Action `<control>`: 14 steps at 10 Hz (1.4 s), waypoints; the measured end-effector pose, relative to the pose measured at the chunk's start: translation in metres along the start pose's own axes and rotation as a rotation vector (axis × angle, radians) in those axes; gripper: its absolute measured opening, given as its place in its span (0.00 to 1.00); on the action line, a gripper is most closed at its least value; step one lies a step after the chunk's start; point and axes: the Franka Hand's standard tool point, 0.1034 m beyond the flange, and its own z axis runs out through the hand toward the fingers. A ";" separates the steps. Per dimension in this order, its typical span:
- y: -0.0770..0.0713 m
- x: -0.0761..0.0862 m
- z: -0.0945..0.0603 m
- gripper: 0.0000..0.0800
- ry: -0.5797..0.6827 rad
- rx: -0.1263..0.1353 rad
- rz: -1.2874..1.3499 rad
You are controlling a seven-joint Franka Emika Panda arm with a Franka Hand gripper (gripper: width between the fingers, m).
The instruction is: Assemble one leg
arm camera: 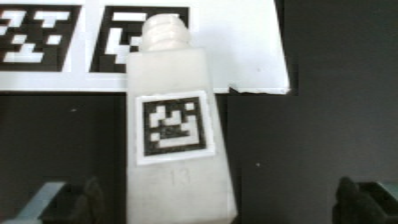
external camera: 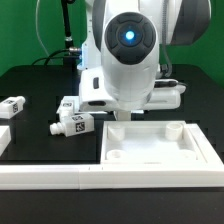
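In the wrist view a white leg (arm camera: 175, 120) with a black-and-white tag on its face lies lengthwise between my fingers. Its stub end points toward the marker board (arm camera: 107, 40). My gripper (arm camera: 214, 205) is open. The two dark fingertips (arm camera: 63, 200) stand wide apart, and the leg is nearer to one of them, touching neither. In the exterior view the gripper's white hand and the end of this leg show below the arm. Three other legs lie at the exterior view's left: one (external camera: 12, 107), one (external camera: 75, 122) and one (external camera: 68, 104).
The large white square panel with a raised rim (external camera: 155, 150) lies in front of the arm, at the exterior view's right. A white rail (external camera: 50, 177) runs along the front. The table is black.
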 end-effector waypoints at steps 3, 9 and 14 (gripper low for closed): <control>0.011 -0.001 0.009 0.81 -0.045 -0.011 0.006; 0.017 0.001 0.012 0.49 -0.053 -0.013 0.014; -0.004 -0.008 -0.049 0.36 0.029 -0.021 -0.018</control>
